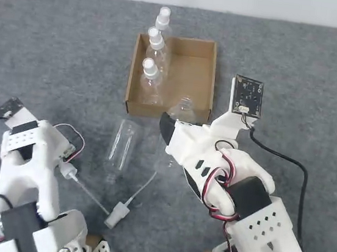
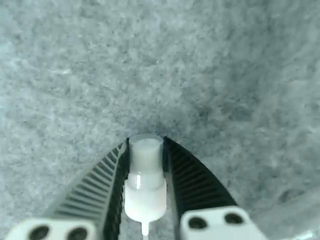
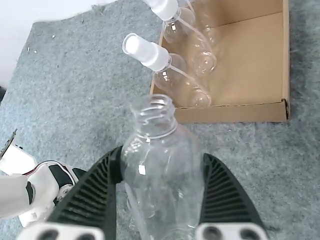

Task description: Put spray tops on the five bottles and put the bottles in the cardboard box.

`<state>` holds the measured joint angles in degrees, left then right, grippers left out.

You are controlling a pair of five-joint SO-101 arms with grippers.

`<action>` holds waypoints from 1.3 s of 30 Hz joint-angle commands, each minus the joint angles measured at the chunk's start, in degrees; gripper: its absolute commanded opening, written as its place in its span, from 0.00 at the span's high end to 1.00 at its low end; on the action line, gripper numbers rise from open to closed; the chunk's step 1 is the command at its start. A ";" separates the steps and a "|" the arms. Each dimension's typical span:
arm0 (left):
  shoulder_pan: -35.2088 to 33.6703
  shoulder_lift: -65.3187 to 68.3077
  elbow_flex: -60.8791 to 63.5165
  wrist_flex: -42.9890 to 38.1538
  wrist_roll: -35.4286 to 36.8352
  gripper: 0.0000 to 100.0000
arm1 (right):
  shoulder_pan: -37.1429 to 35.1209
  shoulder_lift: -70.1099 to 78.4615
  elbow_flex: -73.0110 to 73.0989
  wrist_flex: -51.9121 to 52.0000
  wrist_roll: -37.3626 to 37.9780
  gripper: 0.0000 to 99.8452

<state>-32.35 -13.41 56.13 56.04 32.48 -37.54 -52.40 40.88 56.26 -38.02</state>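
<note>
- Right gripper (image 3: 160, 155): fingers clenched on the uncapped bottle (image 3: 159, 145), its open neck beyond the fingertips.
- Left gripper (image 2: 145, 142): fingers clamped on a spray top (image 2: 145, 175) between the pads.
- Step, as judged: capping the fourth bottle; three capped bottles (image 1: 151, 68) stand in the cardboard box (image 1: 199, 74).
- Next move calls for: tube aligned over the neck, then the top seated.
- Outstanding: loose bottle (image 1: 120, 144) and loose spray top (image 1: 117, 215), lying between the grippers.

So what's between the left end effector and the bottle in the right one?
An uncapped bottle lying on the carpet, in the high view; a loose spray top lies nearby.
</note>
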 commanded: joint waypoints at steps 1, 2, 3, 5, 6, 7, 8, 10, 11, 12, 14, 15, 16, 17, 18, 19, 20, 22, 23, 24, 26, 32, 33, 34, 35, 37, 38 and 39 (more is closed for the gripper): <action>0.00 -0.53 -2.95 -0.79 0.44 0.99 | 0.66 0.13 -0.88 -1.27 0.88 0.99; 0.00 -0.53 -2.95 -0.79 0.44 0.99 | 0.66 0.13 -0.88 -1.19 0.88 0.99; 0.00 -0.62 -2.95 -0.79 0.44 0.99 | 0.66 0.13 -0.88 -1.19 0.88 0.99; 0.00 -0.62 -3.03 -0.79 0.44 0.99 | 0.66 0.13 -0.88 -1.01 0.88 0.99; 0.00 -0.62 -3.12 -0.79 0.44 0.99 | 0.57 0.13 -0.88 -1.01 0.88 0.99; -0.09 -0.62 -3.12 -0.79 0.44 0.99 | 0.57 0.13 -0.88 -1.01 0.97 0.99; -0.09 -0.62 -3.12 -0.70 0.44 0.99 | 0.48 0.13 -0.88 -0.92 0.97 0.99; -0.09 -0.70 -3.30 -0.62 0.62 0.99 | 0.40 0.13 -0.79 -0.92 2.99 0.99; -0.09 -0.70 -3.38 0.00 0.62 0.99 | 0.40 0.13 -0.79 -0.92 4.40 0.99; -0.09 -0.70 -3.74 0.79 0.62 0.99 | 0.40 0.13 -0.79 -0.84 5.54 0.99; -0.09 -1.67 -4.53 2.55 0.62 0.99 | 0.40 0.13 -0.79 -0.84 6.95 0.99; -0.09 -2.55 -4.53 3.08 0.62 0.99 | 0.40 0.13 -0.79 -0.84 7.30 0.99; -0.44 -3.78 -4.18 3.34 0.62 0.99 | 0.31 0.13 -0.79 -0.84 7.30 0.99; -1.23 -5.27 -3.56 3.16 0.70 0.99 | 0.31 0.13 -0.70 -0.84 7.30 0.99; -2.02 -6.86 -2.95 2.99 0.70 0.99 | 0.31 0.13 -0.53 -0.84 7.30 0.99; -2.64 -8.70 -2.33 2.90 0.79 0.99 | 0.31 0.13 0.09 -1.27 7.30 0.99; -2.99 -10.64 -1.54 2.90 0.79 0.99 | 0.22 0.13 0.35 -1.36 7.30 0.99; -3.08 -14.77 0.57 2.90 1.67 0.99 | -0.66 0.13 0.70 -1.63 7.30 0.99; -3.08 -16.79 1.71 2.55 2.20 0.99 | -1.10 0.13 0.97 -1.89 7.30 0.99; -3.08 -18.90 3.03 1.58 2.37 0.99 | -1.54 0.13 1.49 -2.15 7.30 0.99; -3.08 -23.03 5.85 -0.62 2.46 0.99 | -2.33 -0.31 2.64 -3.21 7.30 0.99; -3.08 -34.64 11.21 -1.85 2.81 0.99 | -2.77 -0.40 6.42 -7.87 12.48 0.99; -3.08 -36.40 12.00 -1.93 2.81 0.99 | -2.77 -0.40 7.12 -8.84 13.80 0.99; -3.08 -38.15 12.79 -1.93 2.81 0.99 | -2.77 -0.40 7.82 -9.80 14.68 0.99; -3.08 -39.91 13.58 -1.93 2.81 0.99 | -2.77 -0.40 8.44 -10.68 15.03 0.99; -3.08 -43.16 14.99 -1.93 2.81 0.99 | -2.77 -0.40 9.23 -12.00 15.30 0.99; -3.08 -44.75 15.52 -1.93 2.81 0.99 | -2.77 -0.40 9.32 -12.18 15.38 0.99; -3.16 -46.24 16.04 -1.93 2.81 0.99 | -2.77 -0.40 9.32 -12.18 15.38 0.99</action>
<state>-35.34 -52.26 71.52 55.60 34.77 -39.74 -52.40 50.81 46.42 -24.13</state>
